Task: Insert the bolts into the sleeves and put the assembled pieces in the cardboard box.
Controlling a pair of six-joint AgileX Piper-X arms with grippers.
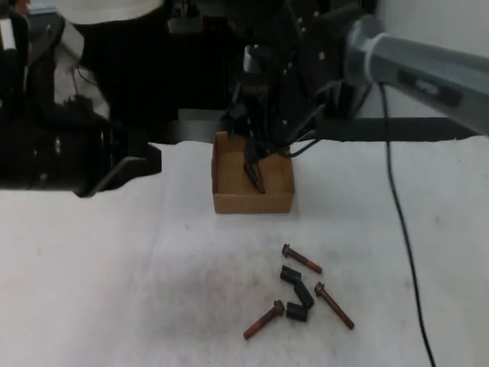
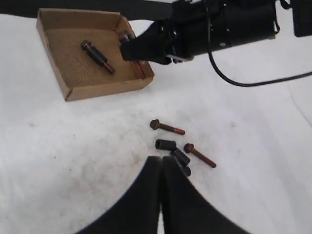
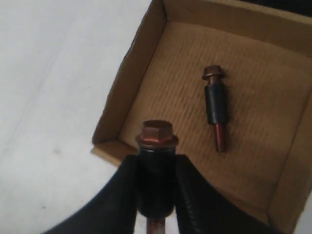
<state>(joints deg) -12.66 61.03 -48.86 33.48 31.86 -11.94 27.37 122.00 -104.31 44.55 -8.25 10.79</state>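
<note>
- The sleeved bolt (image 3: 156,135) hangs over the cardboard box (image 3: 127,80), close to one wall. The right gripper (image 3: 156,163) clamps it by the sleeve, just under the head.
- Handling, as judged: small, rigid and dense. The sleeve may slide on the shank, so hold it by the sleeve.
- A second sleeved bolt (image 3: 215,105) lies flat on the box floor.
- The left gripper (image 2: 161,161), fingers pressed together and empty, hovers to the left of the loose bolts (image 1: 302,258) and sleeves (image 1: 304,293) on the white cloth (image 1: 114,290).
- The held bolt's shank tip is cut off from view.
</note>
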